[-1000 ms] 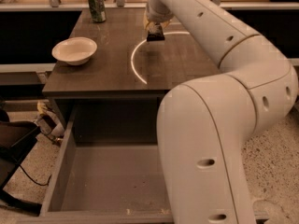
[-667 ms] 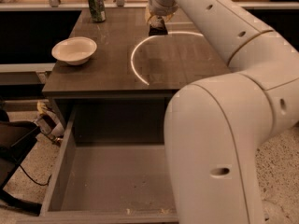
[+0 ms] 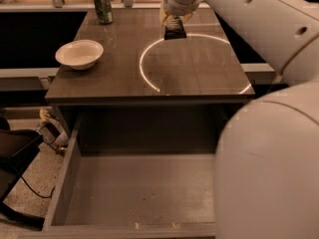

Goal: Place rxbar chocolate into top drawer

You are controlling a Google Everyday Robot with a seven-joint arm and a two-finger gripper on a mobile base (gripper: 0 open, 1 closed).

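End effector [image 3: 174,24] with rxbar chocolate [image 3: 175,33] shifted right over countertop [image 3: 194,71].

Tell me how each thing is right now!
gripper: above the counter's far end.
rxbar chocolate: at the gripper's tip, not in the drawer.
top drawer: pulled open, nothing inside.
bowl: upright, looks empty.
green can: standing upright.

White rounded arm [image 3: 259,14]; yellowish claw [image 3: 174,25] above countertop [image 3: 124,73].
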